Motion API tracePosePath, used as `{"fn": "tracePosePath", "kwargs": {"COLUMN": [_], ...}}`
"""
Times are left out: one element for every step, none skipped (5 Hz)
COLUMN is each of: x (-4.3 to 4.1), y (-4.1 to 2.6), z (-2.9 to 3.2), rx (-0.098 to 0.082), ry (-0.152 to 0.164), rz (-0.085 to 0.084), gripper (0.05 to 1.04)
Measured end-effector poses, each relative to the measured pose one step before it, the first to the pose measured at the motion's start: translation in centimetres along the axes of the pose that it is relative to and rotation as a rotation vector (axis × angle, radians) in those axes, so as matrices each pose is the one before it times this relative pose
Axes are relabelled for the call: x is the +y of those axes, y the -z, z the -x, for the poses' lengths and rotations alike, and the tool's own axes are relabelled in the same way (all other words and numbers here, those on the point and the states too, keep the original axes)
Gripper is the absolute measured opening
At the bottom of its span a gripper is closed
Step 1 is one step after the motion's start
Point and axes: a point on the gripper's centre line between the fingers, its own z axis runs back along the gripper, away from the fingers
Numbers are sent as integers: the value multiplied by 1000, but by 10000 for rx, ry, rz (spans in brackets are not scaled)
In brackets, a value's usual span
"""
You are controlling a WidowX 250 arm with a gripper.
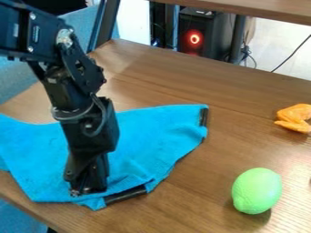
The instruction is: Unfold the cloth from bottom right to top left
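The bright blue cloth (pixel 146 141) lies spread at the left and middle of the wooden table, partly folded and wrinkled near its bottom edge. The gripper (pixel 88 187) points down at the cloth's lower part, just left of the bottom corner, and seems to be at its surface. It hides the cloth behind it, and whether any fabric is held cannot be made out. A black bar-like piece (pixel 126 195) sticks out along the bottom right edge, and another dark piece (pixel 204 117) shows at the upper right corner.
A green lime-like object (pixel 257 190) rests at the lower right of the table (pixel 243 113). An orange toy piece (pixel 295 118) lies near the right edge. The table's front edge runs below the cloth; a shelf edge (pixel 261 10) crosses the top right.
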Motion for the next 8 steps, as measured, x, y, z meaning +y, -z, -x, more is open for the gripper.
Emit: {"fn": "tracePosePath", "kwargs": {"x": [-25, 2044, 2753, 3159, 3327, 3116, 3481, 2242], "y": [-551, -2334, -2361, -501, 574, 1079, 828, 630], "z": [233, -166, -798, -1294, -909, -1107, -735, 259], "rx": [-189, -518, -548, -62, 203, 250, 273, 342], "ry": [-232, -652, -867, -907, -932, -686, -751, -643], "rz": [127, -212, -231, -201, -459, -288, -393, -195], "gripper": [50, 50, 50, 50, 50, 50, 50, 50]}}
